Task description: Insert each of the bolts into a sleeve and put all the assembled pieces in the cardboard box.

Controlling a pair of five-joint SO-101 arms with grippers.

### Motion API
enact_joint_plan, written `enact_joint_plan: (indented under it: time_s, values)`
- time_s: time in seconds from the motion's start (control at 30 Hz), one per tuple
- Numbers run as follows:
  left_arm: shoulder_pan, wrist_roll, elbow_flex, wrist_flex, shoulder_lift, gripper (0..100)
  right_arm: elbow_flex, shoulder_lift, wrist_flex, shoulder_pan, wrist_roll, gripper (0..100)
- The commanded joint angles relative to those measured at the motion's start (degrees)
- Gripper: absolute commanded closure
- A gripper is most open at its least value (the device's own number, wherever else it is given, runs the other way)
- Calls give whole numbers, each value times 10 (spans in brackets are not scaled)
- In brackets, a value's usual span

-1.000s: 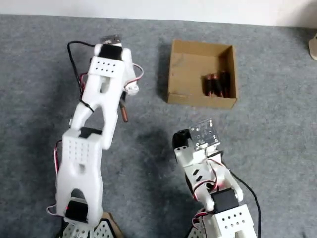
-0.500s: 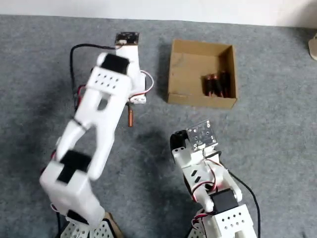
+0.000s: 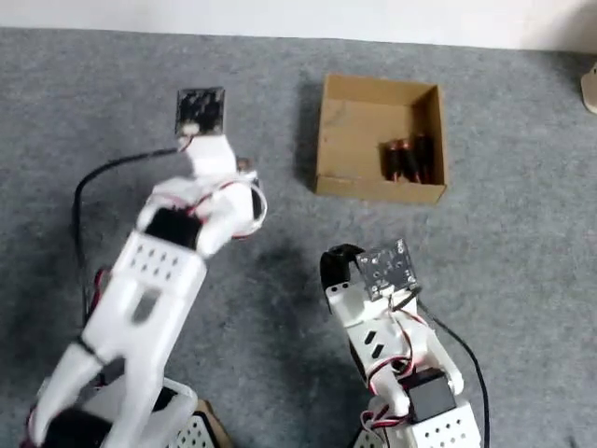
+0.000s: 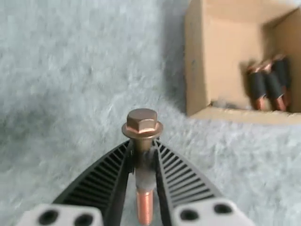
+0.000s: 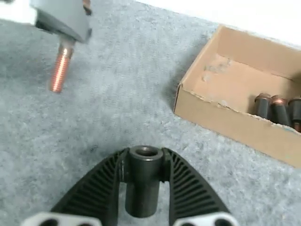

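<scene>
My left gripper [image 4: 142, 147] is shut on a copper bolt [image 4: 142, 123], hex head out past the fingertips and threaded end back between the jaws. My right gripper [image 5: 143, 157] is shut on a black sleeve [image 5: 142, 181] held upright, its bore facing up. In the right wrist view the bolt's thread [image 5: 58, 70] hangs from the left arm above the carpet, off to one side of the sleeve. The cardboard box [image 3: 378, 191] holds several assembled pieces [image 3: 408, 159] against its right wall. In the high view the right gripper [image 3: 338, 266] sits in front of the box.
Grey carpet [image 3: 504, 280] covers the table. The left arm [image 3: 159, 271] stretches over the left half, with a black cable [image 3: 103, 173] looping beside it. A pale object [image 3: 590, 89] sits at the far right edge. Open carpet lies between the arms and the box.
The left arm has swung and risen, its hand turning and its bulk nearer the camera, hiding the bolt in the high view. The right arm has barely shifted.
</scene>
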Motion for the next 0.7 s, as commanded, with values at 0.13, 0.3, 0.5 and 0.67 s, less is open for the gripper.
enact_joint_plan:
  time_s: [0.13, 0.3, 0.5, 0.67]
  values:
    - [13, -4, 180, -218, -194, 996, 22, -18, -39, -89, -5, 993]
    - [20, -4, 308, -338, -330, 996, 109, -17, -171, -155, -3, 993]
    - [128, -4, 415, -351, -500, 995, 158, -15, -224, -160, 53, 993]
    - [163, -38, 451, -351, -584, 995, 159, -15, -207, -153, 55, 993]
